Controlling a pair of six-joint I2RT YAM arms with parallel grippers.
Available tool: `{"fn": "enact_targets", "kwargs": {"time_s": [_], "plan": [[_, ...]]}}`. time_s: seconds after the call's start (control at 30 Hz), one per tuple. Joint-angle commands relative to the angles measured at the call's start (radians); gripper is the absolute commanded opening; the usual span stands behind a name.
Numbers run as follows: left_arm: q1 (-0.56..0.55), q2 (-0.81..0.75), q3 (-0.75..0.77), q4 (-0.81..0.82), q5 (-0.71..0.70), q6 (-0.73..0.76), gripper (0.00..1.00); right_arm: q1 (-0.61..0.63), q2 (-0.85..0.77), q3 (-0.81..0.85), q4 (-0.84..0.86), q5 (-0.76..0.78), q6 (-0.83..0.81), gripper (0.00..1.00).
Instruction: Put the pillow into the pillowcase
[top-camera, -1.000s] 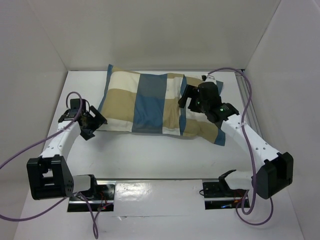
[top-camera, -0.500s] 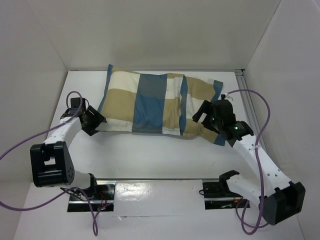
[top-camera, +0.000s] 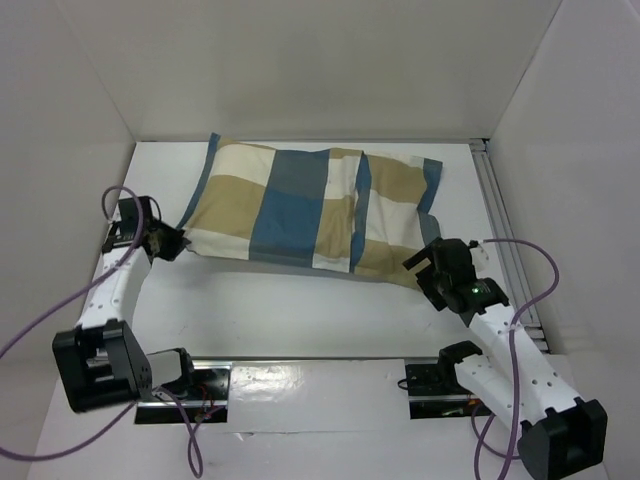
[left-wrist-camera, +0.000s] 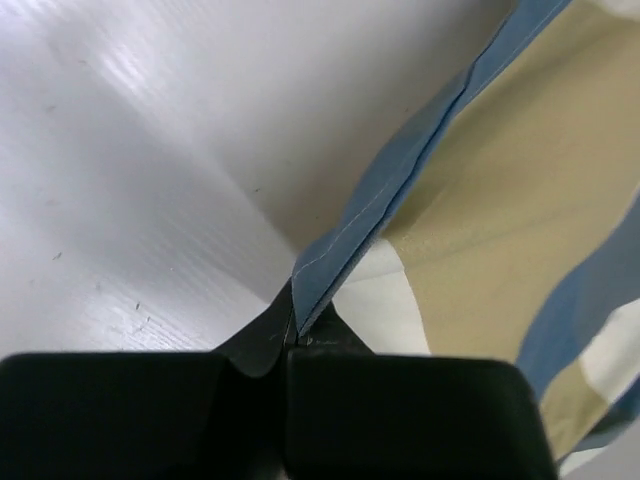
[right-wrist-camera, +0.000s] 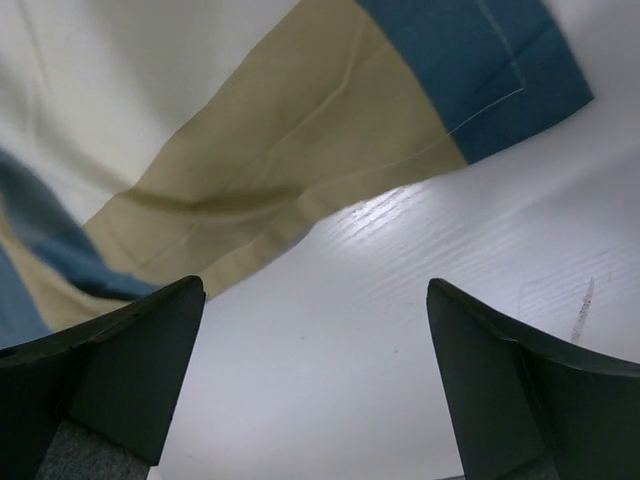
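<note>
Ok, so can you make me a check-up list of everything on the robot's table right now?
Surface: white table, with faint scuffs in the wrist views.
Job's things: checked pillowcase lies plump across the far half. The pillow is not visible and is probably inside.
Clutter: nothing seen.
Grippers: left gripper is shut on the pillowcase's left corner, on the blue edge. The right gripper is open and empty, over bare table by the near right corner.
Cables: a purple cable loops off each arm, clear of the pillowcase.
Surroundings: white walls on three sides and a metal rail along the right edge.
</note>
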Motion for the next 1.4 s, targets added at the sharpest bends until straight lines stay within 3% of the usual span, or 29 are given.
{"fn": "enact_targets", "kwargs": {"time_s": [0.0,0.33,0.53,0.6,0.67,0.7,0.73,0.83,0.97,1.13,1.27,1.37], "plan": [[0.037,-0.139,-0.029,-0.027,-0.115,-0.063,0.0,-0.006,-0.012,-0.061,0.063,0.034,0.083,0.99],[0.098,-0.151,-0.025,-0.077,-0.097,-0.022,0.0,-0.263,0.112,-0.237,0.403,-0.245,-0.018,0.99],[0.098,-0.161,-0.026,-0.077,-0.097,-0.013,0.0,-0.273,0.192,-0.317,0.592,-0.299,0.012,0.93],[0.098,-0.161,-0.026,-0.077,-0.088,-0.013,0.0,-0.263,0.241,-0.328,0.672,-0.275,0.023,0.83],[0.098,-0.161,-0.026,-0.077,-0.088,-0.013,0.0,-0.251,0.278,-0.328,0.744,-0.265,0.023,0.59],[0.098,-0.161,-0.026,-0.077,-0.079,-0.013,0.0,-0.251,0.296,-0.313,0.744,-0.255,0.023,0.16],[0.098,-0.161,-0.015,-0.077,-0.066,-0.004,0.0,-0.251,0.322,-0.264,0.734,-0.233,0.012,0.0],[0.098,-0.101,0.043,-0.027,0.084,0.099,0.0,-0.251,0.303,-0.132,0.628,-0.184,-0.032,0.0],[0.089,0.002,0.258,-0.153,0.181,0.154,0.0,-0.279,0.214,0.084,0.507,-0.124,-0.139,0.0],[0.24,-0.032,0.558,-0.225,0.236,0.174,0.0,-0.337,0.194,0.447,0.35,-0.071,-0.299,0.0],[0.354,-0.032,0.734,-0.287,0.317,0.174,0.0,-0.409,0.146,0.581,0.289,-0.07,-0.359,0.0],[0.431,-0.032,0.807,-0.339,0.314,0.165,0.0,-0.429,0.103,0.687,0.228,0.041,-0.403,0.0]]}}
